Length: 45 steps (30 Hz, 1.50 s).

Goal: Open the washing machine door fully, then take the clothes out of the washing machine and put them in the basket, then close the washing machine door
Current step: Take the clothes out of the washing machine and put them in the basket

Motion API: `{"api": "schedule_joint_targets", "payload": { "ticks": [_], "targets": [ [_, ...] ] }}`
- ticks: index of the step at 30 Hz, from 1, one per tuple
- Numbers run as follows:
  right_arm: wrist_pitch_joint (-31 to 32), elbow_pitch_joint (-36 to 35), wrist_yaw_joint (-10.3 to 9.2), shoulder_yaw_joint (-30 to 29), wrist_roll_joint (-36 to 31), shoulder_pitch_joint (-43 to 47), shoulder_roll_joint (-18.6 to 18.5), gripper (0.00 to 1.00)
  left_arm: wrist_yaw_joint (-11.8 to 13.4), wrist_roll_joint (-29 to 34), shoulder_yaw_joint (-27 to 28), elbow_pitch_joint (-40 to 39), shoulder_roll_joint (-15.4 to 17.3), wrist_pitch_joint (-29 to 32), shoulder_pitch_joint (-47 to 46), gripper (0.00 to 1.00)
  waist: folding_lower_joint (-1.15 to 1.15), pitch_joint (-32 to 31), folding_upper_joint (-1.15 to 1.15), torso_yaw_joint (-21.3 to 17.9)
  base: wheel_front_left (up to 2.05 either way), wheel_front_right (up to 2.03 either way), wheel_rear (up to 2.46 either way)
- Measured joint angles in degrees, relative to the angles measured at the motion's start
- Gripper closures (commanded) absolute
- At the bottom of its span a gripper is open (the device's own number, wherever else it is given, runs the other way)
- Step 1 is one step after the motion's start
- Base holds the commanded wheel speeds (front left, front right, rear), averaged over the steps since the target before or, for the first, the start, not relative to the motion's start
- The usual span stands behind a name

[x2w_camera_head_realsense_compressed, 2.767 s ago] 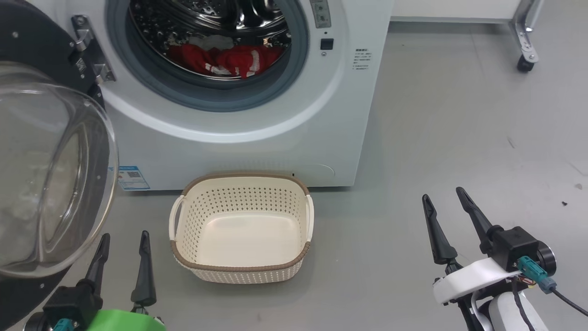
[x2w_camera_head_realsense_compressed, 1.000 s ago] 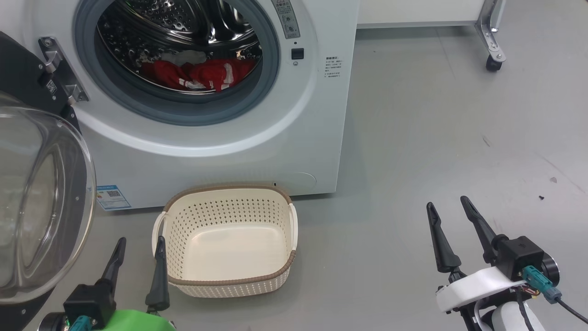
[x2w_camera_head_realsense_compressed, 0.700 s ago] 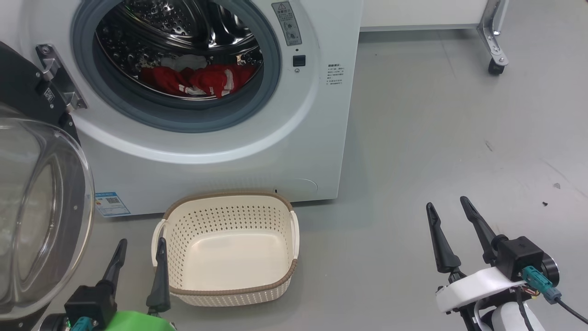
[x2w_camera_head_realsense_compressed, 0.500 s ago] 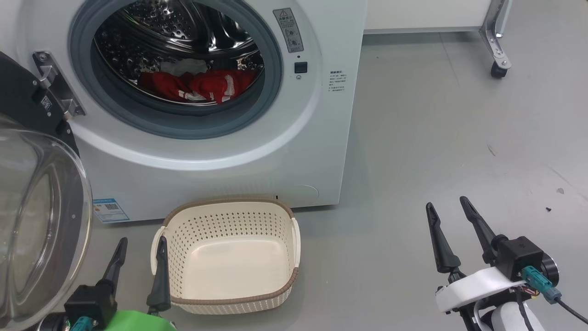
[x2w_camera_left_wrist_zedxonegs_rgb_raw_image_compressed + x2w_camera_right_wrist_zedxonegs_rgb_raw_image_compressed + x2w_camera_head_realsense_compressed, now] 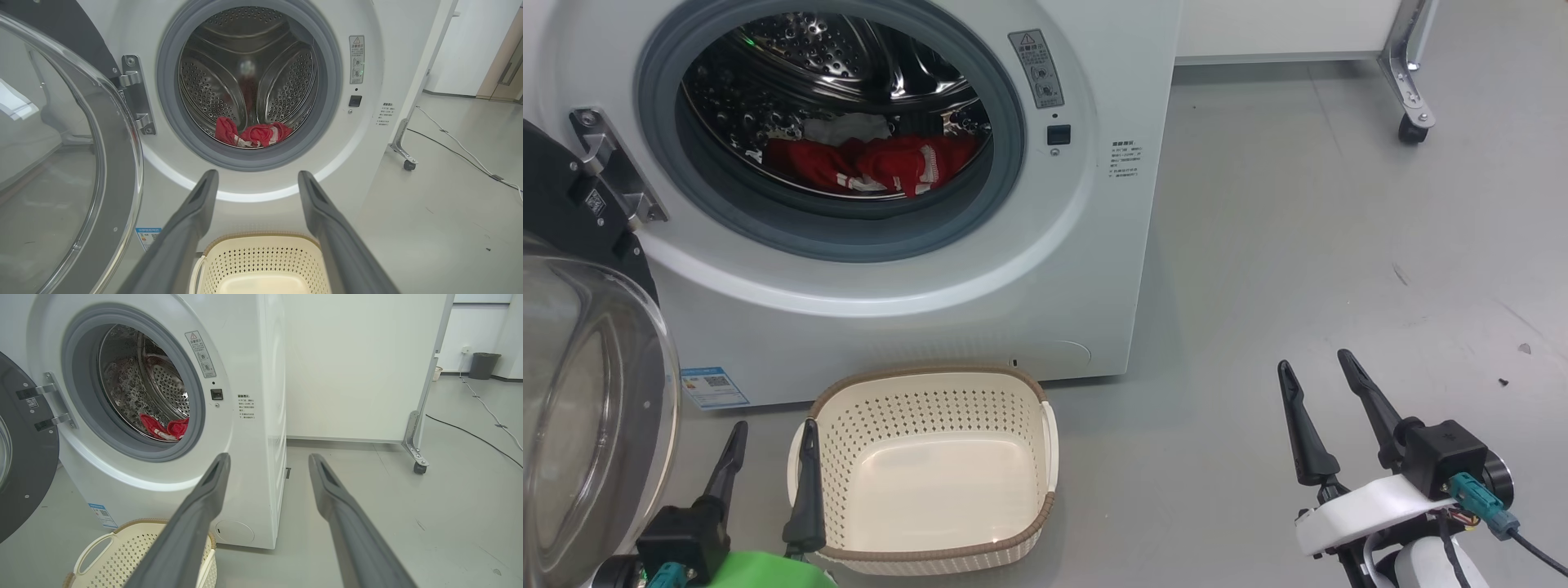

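The washing machine (image 5: pixel 915 318) (image 5: pixel 367 147) (image 5: pixel 253 375) stands with its door (image 5: pixel 588 408) (image 5: pixel 69 163) (image 5: pixel 24 457) swung wide to the left on its hinge. The clothes (image 5: pixel 866 163) (image 5: pixel 253 132) (image 5: pixel 163 428), red with white trim, lie at the bottom of the steel drum. The cream basket (image 5: pixel 931 547) (image 5: pixel 261 257) (image 5: pixel 118 555) sits empty on the floor before the machine. My left gripper (image 5: pixel 772 429) (image 5: pixel 255 177) is open, low at the basket's left side. My right gripper (image 5: pixel 1315 367) (image 5: pixel 269 457) is open over bare floor to the right.
The grey floor (image 5: pixel 1339 204) stretches to the right of the machine. A white panel on a metal leg with a castor (image 5: pixel 1413 131) (image 5: pixel 419 467) stands behind it. Cables (image 5: pixel 457 143) (image 5: pixel 482 404) run along the floor, and a dark bin (image 5: pixel 484 365) stands far back.
The head view has shifted, so machine and basket sit lower and the door further left in it. Both grippers keep their places and stay open.
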Motion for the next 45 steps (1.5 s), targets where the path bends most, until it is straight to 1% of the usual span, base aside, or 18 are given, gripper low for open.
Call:
{"api": "schedule_joint_targets", "payload": {
  "ticks": [21, 28, 31, 37, 41, 45],
  "targets": [
    [0.0, -0.5, -0.01, 0.1, 0.0, 0.0, 0.0, 0.00, 0.2, 0.1, -0.1, -0.5, 0.0, 0.0, 0.0, 0.00, 0.00, 1.7, 0.00, -0.1, 0.00, 0.00, 0.00],
    [0.0, -1.5, -0.01, 0.1, 0.0, -0.1, 0.0, 0.00, 0.2, 0.5, -2.2, -0.5, -0.1, 0.9, -0.6, 0.00, 0.00, 3.8, 0.00, 0.0, 0.00, 0.00, 0.00],
    [0.0, -2.5, 0.00, 0.3, -0.1, -0.3, 0.0, 0.00, -1.0, 0.5, -3.6, -0.1, -0.2, 1.2, -3.8, 0.00, 0.00, 5.7, 0.00, 0.0, 0.00, 0.00, 0.00],
    [0.0, -4.0, 0.00, 0.8, -0.7, -2.7, 0.0, 0.00, -2.3, 0.4, -5.1, 2.0, -0.5, 2.2, -9.8, 0.00, 0.00, 9.5, 0.00, -0.1, 0.00, 0.00, 0.00],
    [0.0, -4.9, 0.01, 1.3, -0.7, -4.2, 0.0, 0.00, -3.0, 0.4, -5.3, 4.0, -0.6, 2.9, -14.9, 0.00, 0.00, 12.4, 0.00, -0.5, 0.00, 0.00, 0.00],
    [0.0, -5.5, 0.01, 1.7, -0.7, -5.9, 0.0, 0.00, -3.6, -1.0, -4.6, 6.6, -0.8, 4.9, -20.3, 0.00, 0.00, 15.5, 0.00, -1.0, 0.00, 0.00, 0.00]
  ]
}}
